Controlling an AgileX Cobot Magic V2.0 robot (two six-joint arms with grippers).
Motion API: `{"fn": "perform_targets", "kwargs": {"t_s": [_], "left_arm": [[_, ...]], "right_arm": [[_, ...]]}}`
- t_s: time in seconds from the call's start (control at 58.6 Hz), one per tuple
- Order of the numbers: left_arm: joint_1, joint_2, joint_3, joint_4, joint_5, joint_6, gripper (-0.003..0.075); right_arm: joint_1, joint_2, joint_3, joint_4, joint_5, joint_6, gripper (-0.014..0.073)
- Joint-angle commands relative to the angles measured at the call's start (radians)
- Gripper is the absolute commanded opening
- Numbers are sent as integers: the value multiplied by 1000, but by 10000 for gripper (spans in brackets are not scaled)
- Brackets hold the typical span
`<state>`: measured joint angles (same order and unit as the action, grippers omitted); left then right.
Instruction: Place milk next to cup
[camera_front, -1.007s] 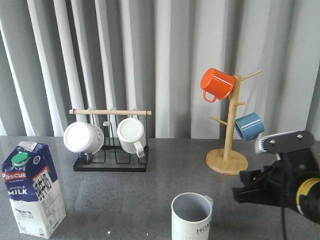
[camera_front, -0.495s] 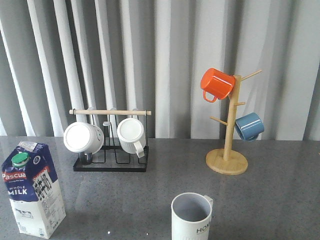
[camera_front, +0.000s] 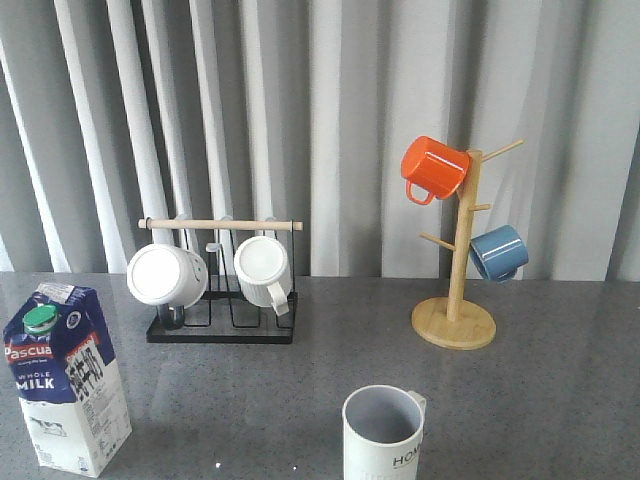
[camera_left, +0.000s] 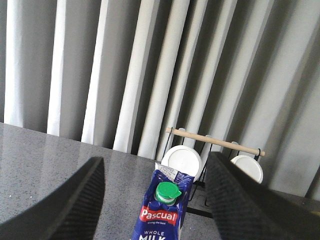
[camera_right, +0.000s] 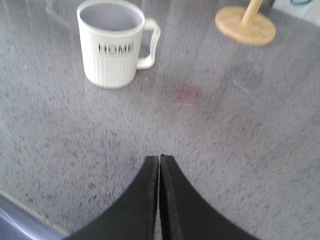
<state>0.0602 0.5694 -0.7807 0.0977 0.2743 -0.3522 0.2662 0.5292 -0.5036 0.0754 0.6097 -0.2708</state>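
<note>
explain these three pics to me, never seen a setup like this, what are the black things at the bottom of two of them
This is a two-armed robot at a grey table. The wide picture looks forward from the robot; neither arm shows in it. The other two come from cameras on its wrists, and the black shapes are gripper fingers. The left gripper is open, with the milk carton seen between its fingers. The right gripper is shut and empty, above bare table near the HOME mug. Also on the table: a wire rack with two white mugs, and a wooden tree with an orange and a blue mug. Nothing is held.
</note>
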Motion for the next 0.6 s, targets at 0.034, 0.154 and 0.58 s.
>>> {"fn": "perform_targets", "kwargs": {"t_s": [0.034,0.154,0.58], "left_arm": [[-1,10,-34,-7,-75,-1,436],[-1,10,-34,-7,-78,-1,436],[-1,10,-34,-7,-75,-3,433]], "right_arm": [[-1,-26,94,21,-151,5,-6],[-1,-26,118,32,-158,6,-6],[-1,-26,118,31,-197,24,-6]]}}
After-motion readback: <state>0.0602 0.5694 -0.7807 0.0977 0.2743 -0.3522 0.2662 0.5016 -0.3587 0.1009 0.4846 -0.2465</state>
